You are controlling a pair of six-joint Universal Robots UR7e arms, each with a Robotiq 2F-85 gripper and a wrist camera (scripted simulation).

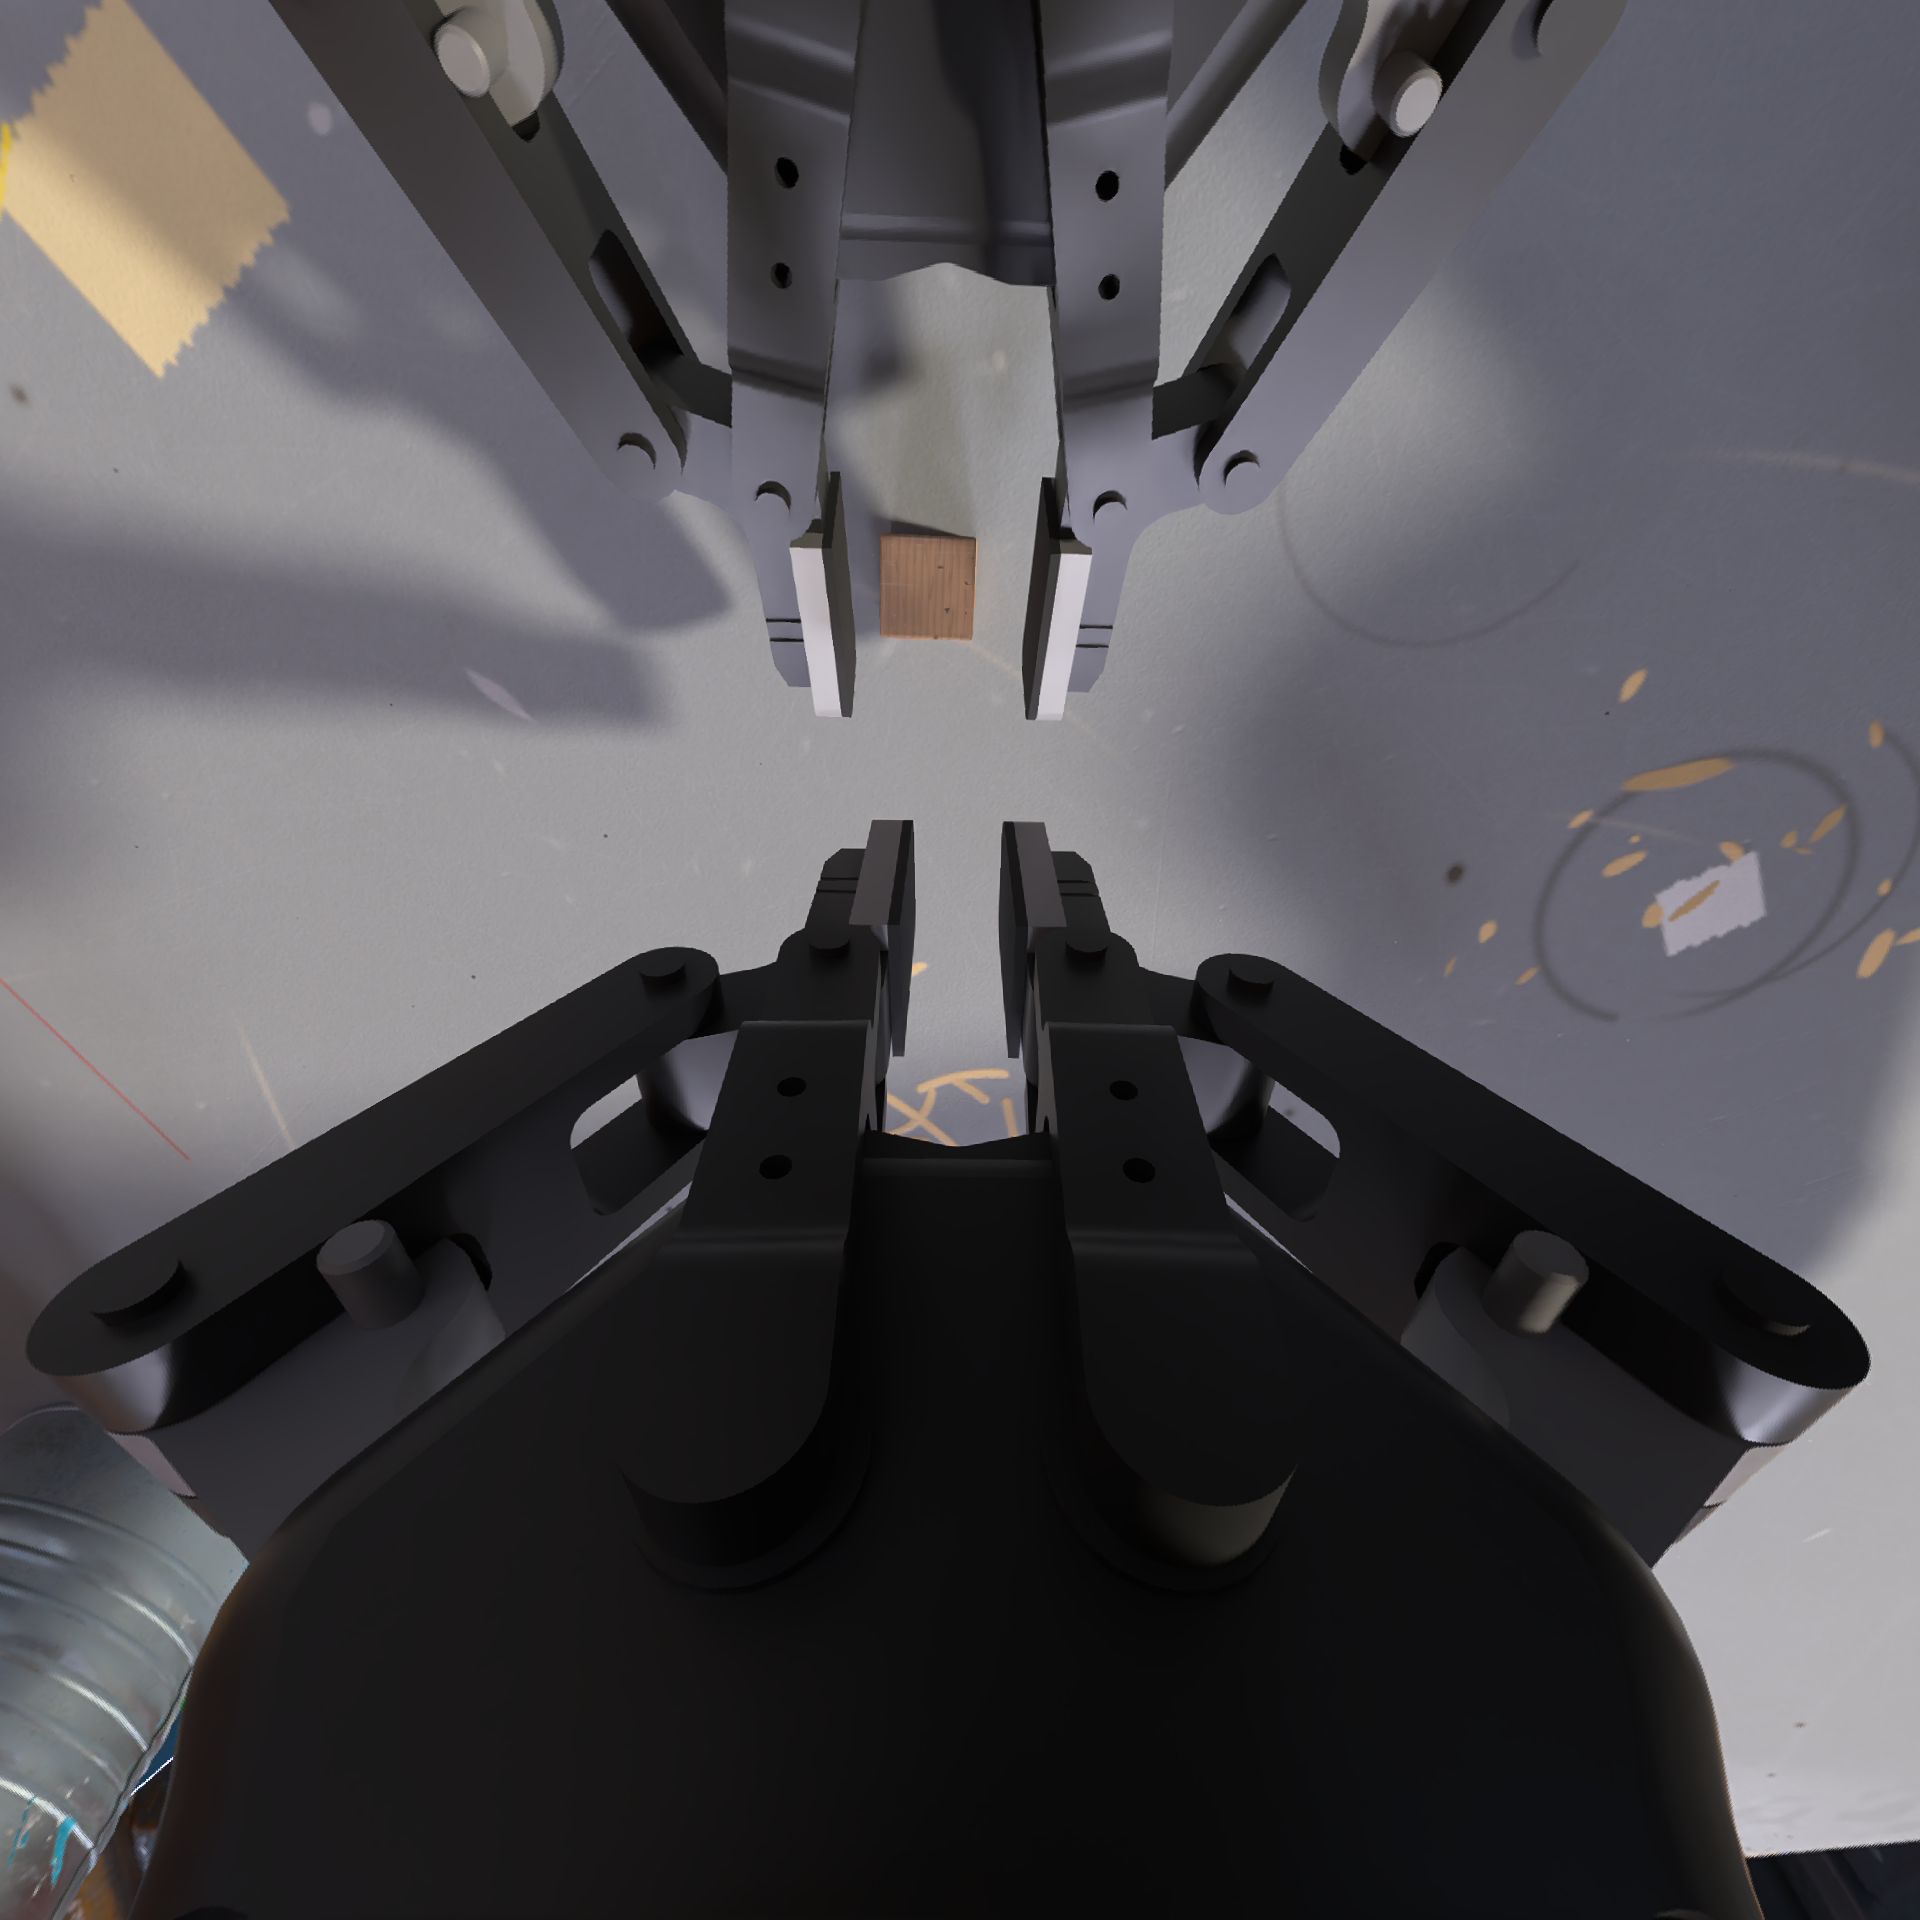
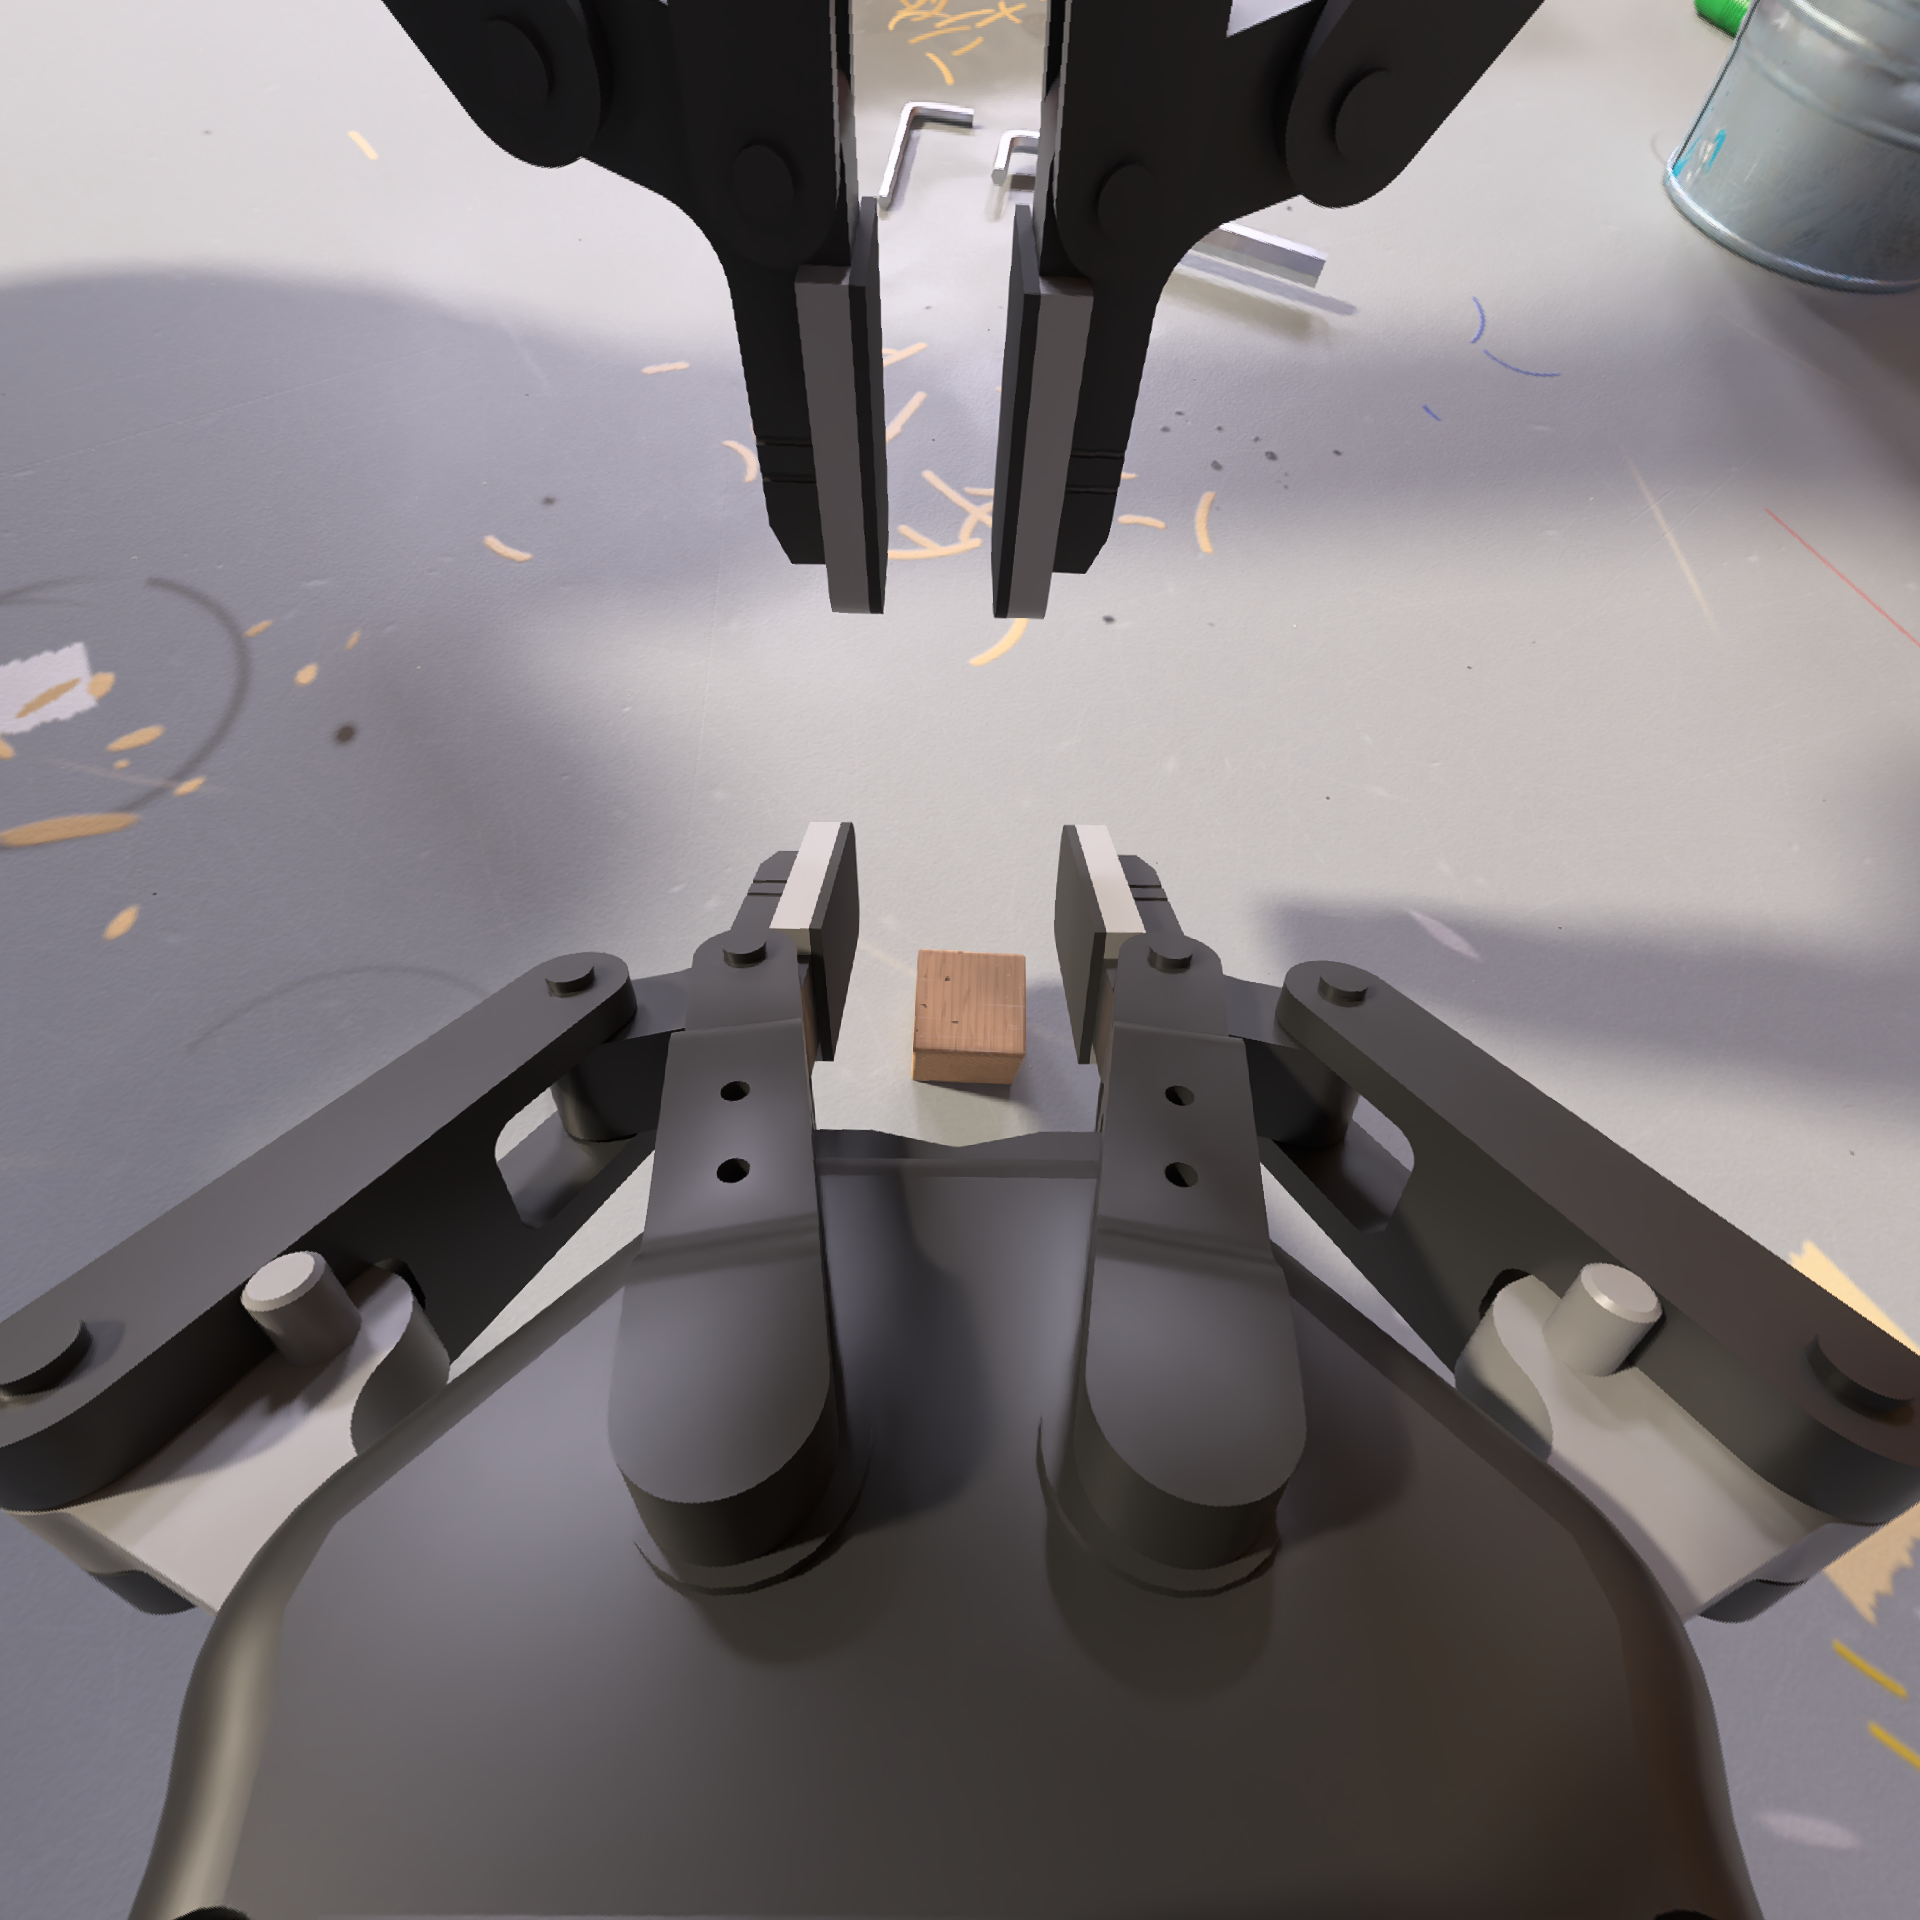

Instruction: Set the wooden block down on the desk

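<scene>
block: small brown wooden cube (image 2: 969,1016) flat on grey bench (image 2: 1455,790), released | right gripper (image 2: 956,868) jaws parted, straddling block, not touching, so it sits free | left gripper (image 1: 956,852) beyond block, jaws slightly apart, empty | task looks done

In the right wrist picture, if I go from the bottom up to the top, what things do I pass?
right gripper → wooden block, lying on the desk → orange shavings → left gripper → two bent metal hex keys
</scene>
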